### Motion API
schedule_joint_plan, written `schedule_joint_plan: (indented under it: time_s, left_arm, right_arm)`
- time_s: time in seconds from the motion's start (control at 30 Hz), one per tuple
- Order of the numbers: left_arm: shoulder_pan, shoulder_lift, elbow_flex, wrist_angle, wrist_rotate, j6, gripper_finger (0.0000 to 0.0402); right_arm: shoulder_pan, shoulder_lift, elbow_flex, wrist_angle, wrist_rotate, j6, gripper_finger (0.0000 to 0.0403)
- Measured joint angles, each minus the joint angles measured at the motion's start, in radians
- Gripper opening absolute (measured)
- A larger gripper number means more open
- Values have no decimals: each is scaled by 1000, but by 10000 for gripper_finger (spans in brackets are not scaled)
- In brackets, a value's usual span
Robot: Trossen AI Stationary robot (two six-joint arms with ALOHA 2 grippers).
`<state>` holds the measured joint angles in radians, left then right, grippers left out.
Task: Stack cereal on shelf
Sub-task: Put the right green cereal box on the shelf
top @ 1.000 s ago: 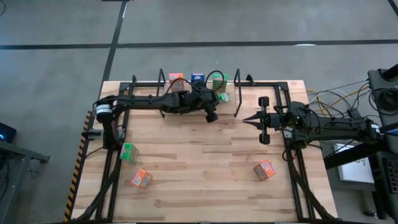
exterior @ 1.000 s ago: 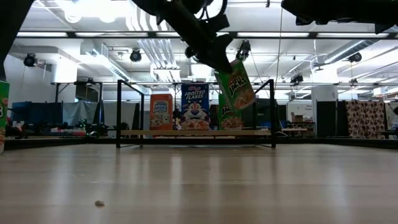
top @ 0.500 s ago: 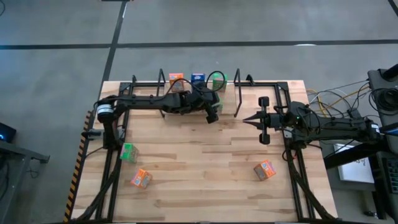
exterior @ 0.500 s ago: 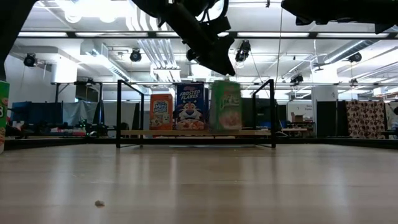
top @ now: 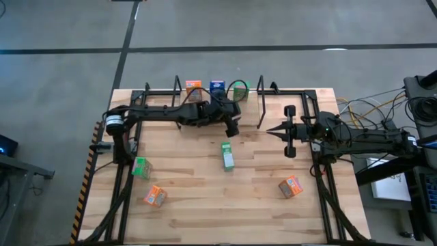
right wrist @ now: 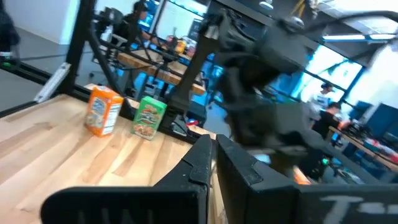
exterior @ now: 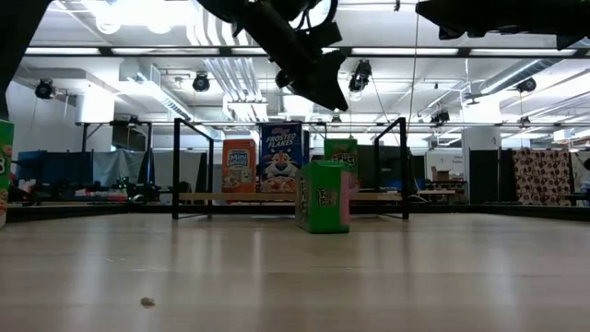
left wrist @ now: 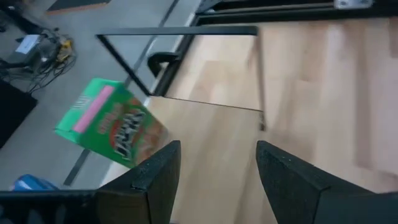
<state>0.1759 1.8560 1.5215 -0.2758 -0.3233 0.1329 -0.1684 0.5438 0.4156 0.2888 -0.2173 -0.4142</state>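
The shelf [top: 218, 92] stands at the table's far edge and holds an orange box [top: 194, 87], a blue box [top: 218, 85] and a green box [top: 239, 87]. They also show in the low view, as orange [exterior: 239, 166], blue [exterior: 281, 157] and green [exterior: 341, 150]. Another green box [top: 227, 155] rests on the table in front of the shelf, also seen in the low view [exterior: 323, 196]. My left gripper [top: 232, 127] hangs open and empty above the table just in front of the shelf. My right gripper [top: 273, 130] is shut and empty at the right.
Loose boxes lie on the table: a green one [top: 141, 167] and an orange one [top: 154, 196] near the left edge, and an orange one [top: 291, 186] at the near right. The left wrist view shows a green box [left wrist: 112, 130] beside a black shelf rod [left wrist: 180, 31].
My left gripper held the green box tilted in front of the shelf and has let it go. The box has fallen away from the shelf toward the near edge and now rests on the table. The gripper has stayed about where it was.
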Motion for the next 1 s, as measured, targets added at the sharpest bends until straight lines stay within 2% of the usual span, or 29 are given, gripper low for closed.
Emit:
schedule_joint_plan:
  time_s: [0.2,0.3,0.53,0.83,1.0]
  left_arm:
    - [-97,-42,0,-171,0,-30,193]
    - [-162,-60,-1,-247,0,-76,193]
    - [-325,-110,-29,-271,-76,-149,193]
    - [-504,-206,-163,-217,-315,-258,193]
    - [-562,-296,-284,-95,-360,-285,193]
  right_arm:
    - [0,0,11,-1,95,76,13]
    - [0,17,26,0,98,113,13]
    - [0,150,108,-102,97,180,13]
    - [0,416,401,-466,87,159,13]
    - [0,596,588,-684,77,101,13]
